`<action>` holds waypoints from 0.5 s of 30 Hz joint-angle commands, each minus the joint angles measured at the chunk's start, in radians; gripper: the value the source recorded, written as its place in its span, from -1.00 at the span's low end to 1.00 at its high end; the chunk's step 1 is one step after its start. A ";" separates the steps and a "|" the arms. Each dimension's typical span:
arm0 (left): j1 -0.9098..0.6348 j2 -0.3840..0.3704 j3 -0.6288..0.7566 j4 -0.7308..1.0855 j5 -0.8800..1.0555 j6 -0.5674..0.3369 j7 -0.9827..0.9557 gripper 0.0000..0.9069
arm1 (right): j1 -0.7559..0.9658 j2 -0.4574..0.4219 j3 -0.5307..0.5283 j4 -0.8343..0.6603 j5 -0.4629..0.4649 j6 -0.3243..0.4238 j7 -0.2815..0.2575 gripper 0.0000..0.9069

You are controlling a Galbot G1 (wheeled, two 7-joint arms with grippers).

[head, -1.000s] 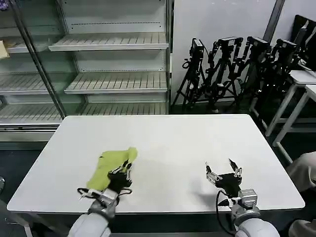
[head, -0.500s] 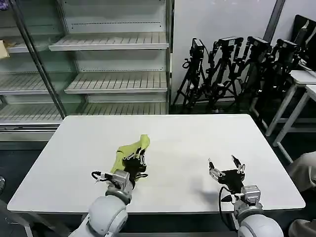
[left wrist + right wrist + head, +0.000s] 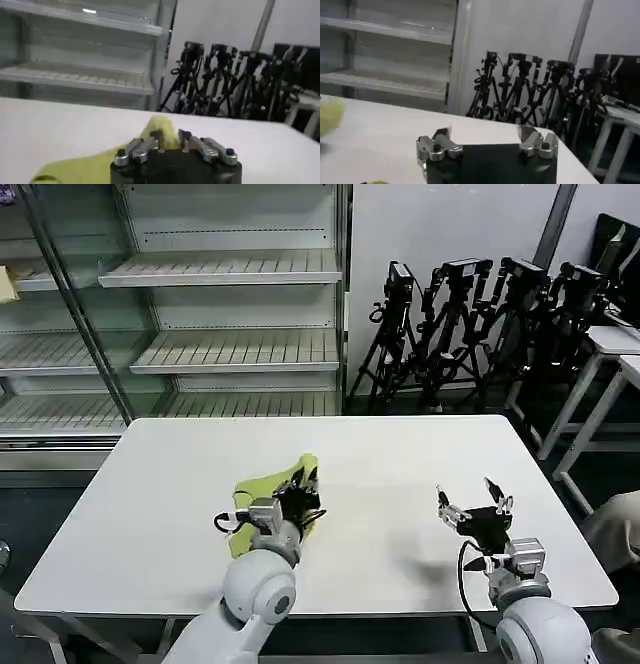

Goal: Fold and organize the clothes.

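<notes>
The clothes are one lime-green T-shirt [image 3: 263, 481], bunched up on the white table [image 3: 400, 449] left of centre. My left gripper [image 3: 303, 481] is at the shirt's right end, shut on a raised fold of it. In the left wrist view the green cloth [image 3: 161, 123] stands up between the two fingers of the left gripper [image 3: 168, 134] and trails back toward the wrist. My right gripper [image 3: 476, 500] hovers open over the bare table near the front right, holding nothing. The right wrist view shows the right gripper [image 3: 484, 134] with its jaws wide apart and the shirt [image 3: 327, 115] far off at the edge.
Empty metal shelves [image 3: 230, 269] stand behind the table at the back left. A row of black tripods [image 3: 480, 324] lines the back right wall. Small white side tables [image 3: 610, 344] stand to the right. Bare table surface lies between the two grippers.
My left gripper has carried the shirt's gripped edge to the right and farther from the front edge, dragging the cloth over itself. The right gripper drifted slightly right, still open.
</notes>
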 commanded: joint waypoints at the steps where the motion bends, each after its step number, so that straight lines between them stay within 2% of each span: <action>1: -0.079 -0.060 -0.002 0.000 -0.105 -0.016 -0.044 1.00 | 0.130 0.000 -0.029 -0.066 -0.028 0.002 -0.020 1.00; 3: -0.081 -0.041 -0.034 -0.028 -0.079 -0.016 -0.012 1.00 | 0.145 0.007 -0.047 -0.085 -0.043 0.027 -0.028 1.00; 5: -0.069 0.001 -0.088 -0.036 0.043 -0.020 0.081 1.00 | 0.161 0.016 -0.068 -0.102 -0.065 0.022 -0.026 1.00; 10: 0.053 0.122 -0.286 0.003 0.395 -0.141 0.382 1.00 | 0.211 0.048 -0.126 -0.156 -0.056 0.079 -0.017 1.00; 15: 0.196 0.173 -0.475 0.015 0.424 -0.230 0.517 1.00 | 0.270 0.087 -0.189 -0.241 -0.110 0.136 -0.005 1.00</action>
